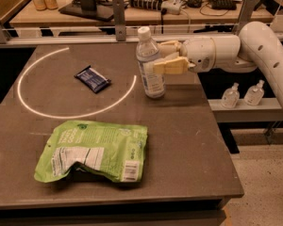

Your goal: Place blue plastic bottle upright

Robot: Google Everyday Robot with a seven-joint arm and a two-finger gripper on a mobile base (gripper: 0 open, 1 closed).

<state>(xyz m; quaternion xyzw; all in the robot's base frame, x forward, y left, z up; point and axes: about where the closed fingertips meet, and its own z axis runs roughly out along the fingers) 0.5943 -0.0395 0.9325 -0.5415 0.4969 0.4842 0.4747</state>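
The blue plastic bottle [150,81], clear with a white cap and a pale label, stands upright with its base on the dark table [188,140], just right of the white circle line. My gripper [159,57] reaches in from the right at the bottle's mid-height. Its tan fingers [172,66] sit on either side of the bottle and are opening to let it go.
A flat dark blue packet [92,78] lies inside the white circle [23,86]. A green chip bag [94,149] lies at the front left. Two small clear pump bottles [243,95] stand on a shelf right of the table. A desk with cables is behind.
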